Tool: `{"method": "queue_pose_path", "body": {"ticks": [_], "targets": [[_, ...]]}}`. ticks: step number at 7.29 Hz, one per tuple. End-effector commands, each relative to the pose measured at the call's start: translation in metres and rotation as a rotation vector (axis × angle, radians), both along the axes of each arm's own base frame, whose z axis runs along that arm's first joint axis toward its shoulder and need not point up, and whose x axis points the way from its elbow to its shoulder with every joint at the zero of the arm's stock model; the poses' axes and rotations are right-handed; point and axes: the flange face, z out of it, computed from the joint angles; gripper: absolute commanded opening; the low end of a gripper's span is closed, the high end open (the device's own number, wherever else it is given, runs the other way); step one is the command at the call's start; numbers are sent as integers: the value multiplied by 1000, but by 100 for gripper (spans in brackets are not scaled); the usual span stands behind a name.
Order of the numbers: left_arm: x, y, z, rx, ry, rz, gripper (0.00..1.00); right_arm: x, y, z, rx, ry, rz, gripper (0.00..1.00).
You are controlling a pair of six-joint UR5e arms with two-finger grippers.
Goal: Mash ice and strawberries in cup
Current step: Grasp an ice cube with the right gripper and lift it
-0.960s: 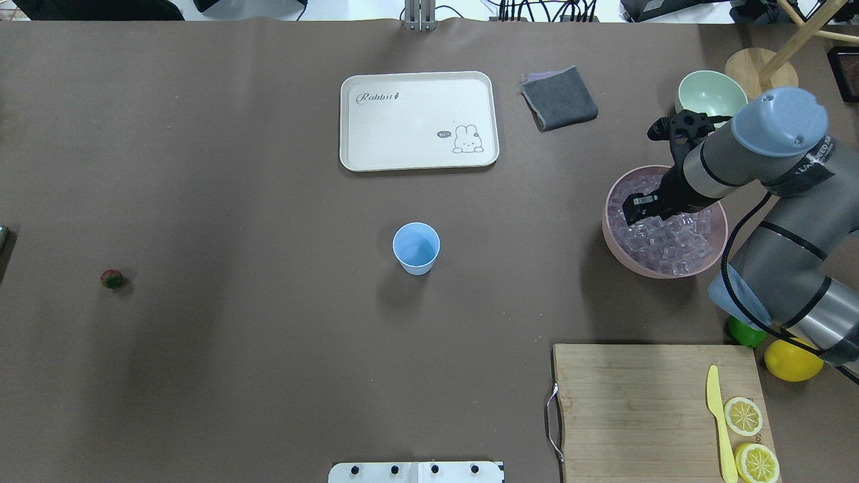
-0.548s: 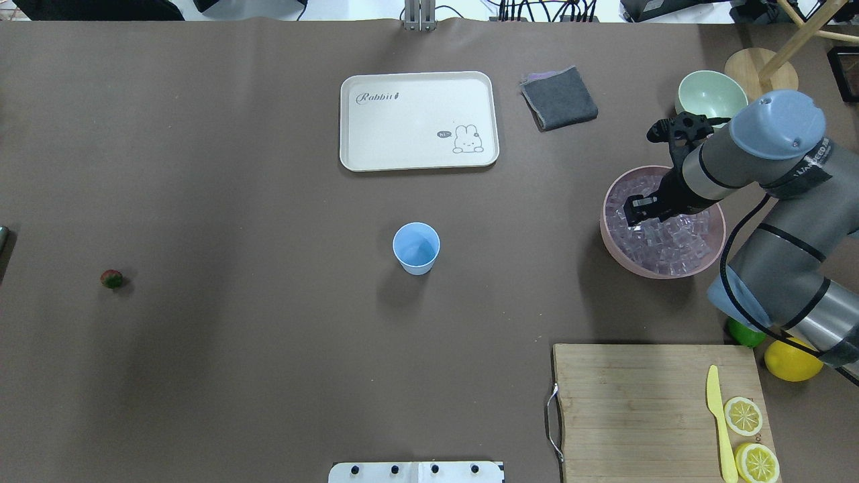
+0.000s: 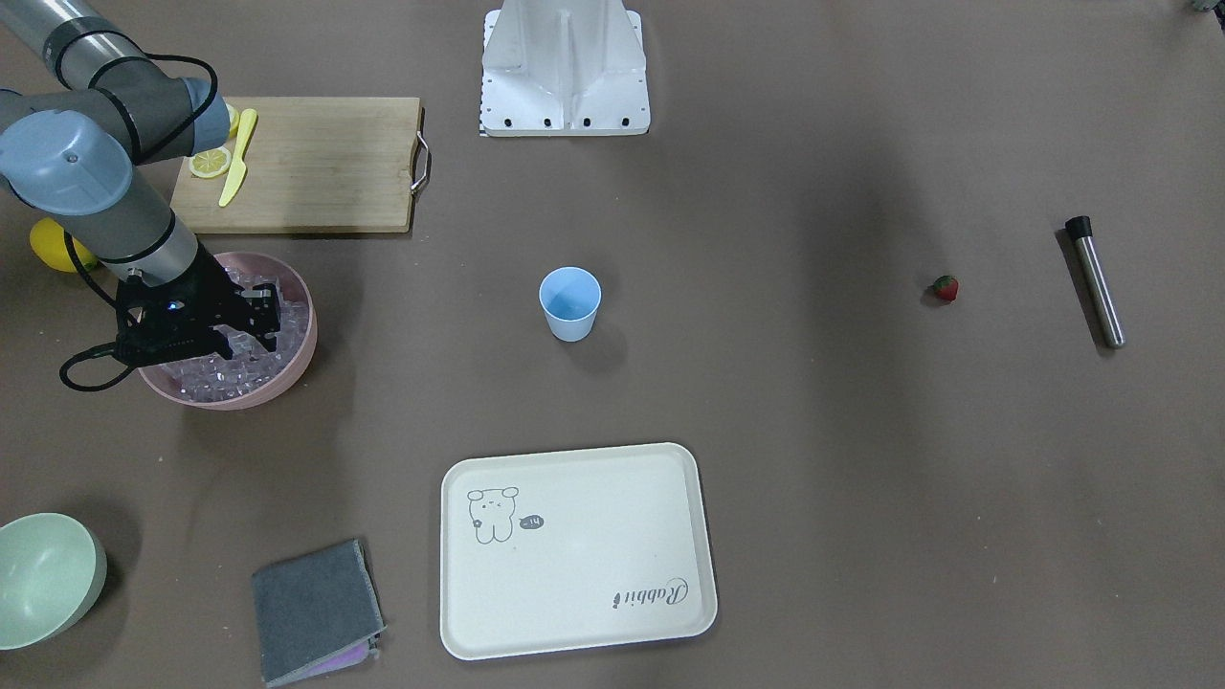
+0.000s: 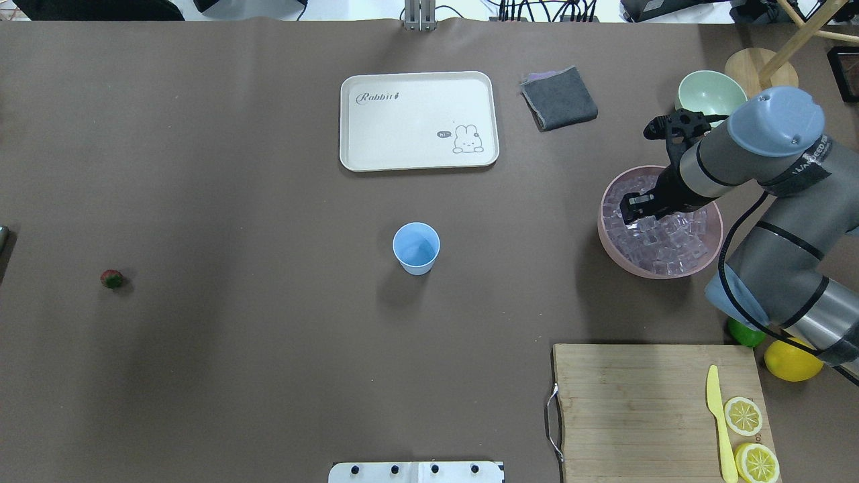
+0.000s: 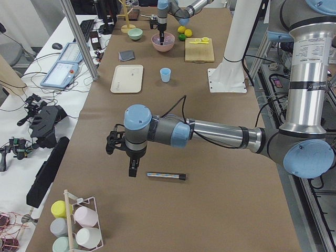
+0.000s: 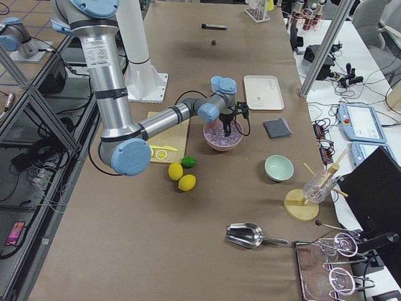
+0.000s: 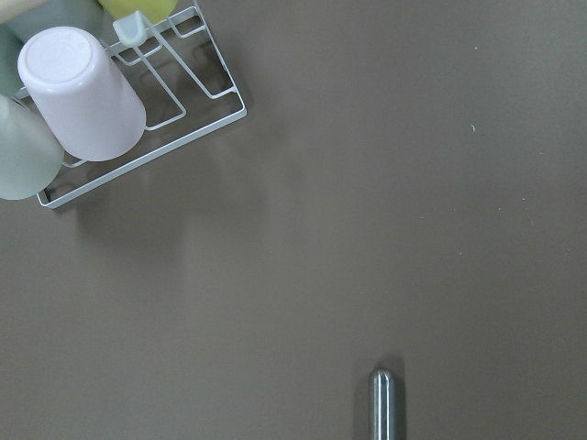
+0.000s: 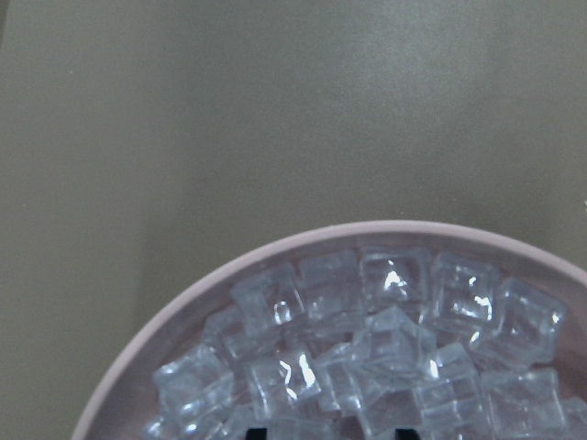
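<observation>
The pale-blue cup stands upright mid-table, with nothing showing inside; it also shows in the front view. The ice fills a pink bowl at the right. My right gripper is lowered into the bowl's left part, and the right wrist view shows its fingertips apart among the cubes. The strawberry lies alone at the far left. My left gripper hangs above a steel rod; I cannot tell whether it is open or shut.
A cream tray, a grey cloth and a pale-green bowl lie at the back. A cutting board with a yellow knife and lemon slices is front right, beside a lime and a lemon. A cup rack stands near the left arm.
My right gripper has shifted slightly left and back inside the pink bowl, and the bowl has slid a little left with it. Cup and strawberry have not moved.
</observation>
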Motion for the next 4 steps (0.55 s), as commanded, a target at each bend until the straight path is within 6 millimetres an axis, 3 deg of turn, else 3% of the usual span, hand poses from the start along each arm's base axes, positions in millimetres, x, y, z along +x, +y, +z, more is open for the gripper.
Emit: {"method": "queue_pose_path", "body": {"ticks": [1,3,4], "targets": [[0,1,-2,3,-1,0,98,27,-2,-22,25,-33,29,0],[-1,3,-2,4,0,-2,98,62,-14,-35,10,-89,49,0],[-1,4,-1,2,0,-2,98,61,-16,-45,21,-103,54,0]]}}
